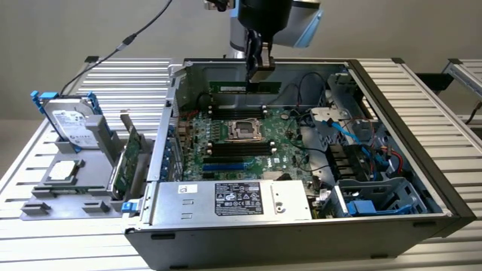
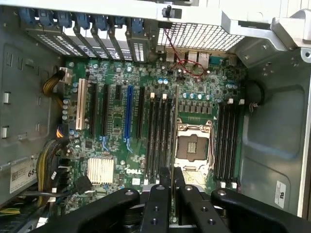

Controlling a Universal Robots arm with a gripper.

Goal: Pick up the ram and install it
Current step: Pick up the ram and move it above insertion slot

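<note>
The work stands at the install step, as I judge it: the long narrow green circuit-board ram stick (image 1: 235, 87) is off the worktop and hangs level, long edge down, over the open dark-grey metal computer case (image 1: 391, 186). It is well above the near bank of black memory slots (image 1: 226, 107) on the big green motherboard (image 1: 226, 149), on the near side of the silver processor socket (image 1: 245, 130). It is apart from the slots, its lower edge clear of them. The black two-fingered gripper (image 1: 260, 63) is narrow, closed on the ram's upper edge toward the end on the exterior view's right. The arm stands upright over the case, wrist vertical, fingers pointing straight down. The wrist view looks past the gripper (image 2: 166, 196) onto the motherboard (image 2: 114, 145) and its slot banks on either side of the socket (image 2: 193, 145). Seating the stick would call for its edge to run parallel with one slot and sit squarely over it (a skewed press could bind). The slatted aluminium worktop (image 1: 425, 84) carries the case.
</note>
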